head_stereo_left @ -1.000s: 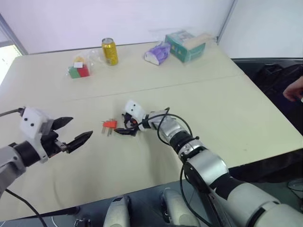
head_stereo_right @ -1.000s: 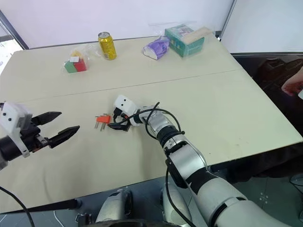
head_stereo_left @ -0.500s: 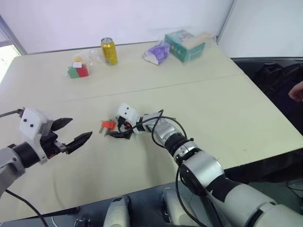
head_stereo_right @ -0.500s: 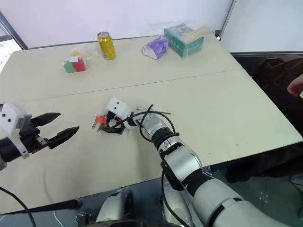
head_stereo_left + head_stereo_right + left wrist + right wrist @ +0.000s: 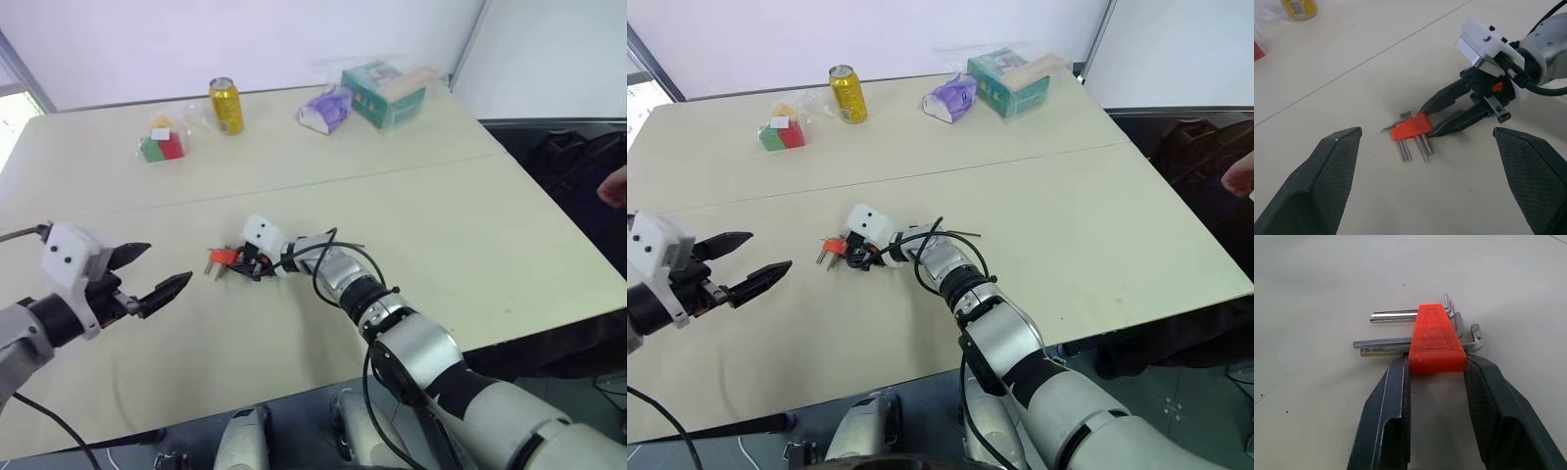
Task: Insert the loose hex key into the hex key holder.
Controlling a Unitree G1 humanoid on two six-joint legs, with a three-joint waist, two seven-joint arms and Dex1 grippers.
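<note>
Right gripper (image 5: 1434, 377): fingers closed against the two long sides of the hex key holder (image 5: 1437, 340), one black pad on each flank of its wide end; the holder lies flat on the table (image 5: 470, 235) between them.
Right gripper, position: low over the table near its middle, pointing toward the robot's left.
Left gripper (image 5: 149, 272): fingers spread wide apart, nothing between them; it hangs above the table at the robot's left, well apart from the holder, pointing toward it.
Hex key holder: red-orange wedge-shaped plastic block; a raised triangular outline shows on its top face; no writing can be read on it.
Keys in holder (image 5: 1386, 343): several silver metal rods protrude from one side; short bent ends show on the opposite side.
Loose hex key: cannot be told apart from the keys at the holder in these views.
Yellow can (image 5: 226, 106): upright at the far side of the table; its print is too small to read.
Toy blocks (image 5: 163, 145): red and green, in clear wrap, beside the can.
Purple packet (image 5: 326, 109) and teal box (image 5: 385, 94): at the far edge; lettering not legible.
</note>
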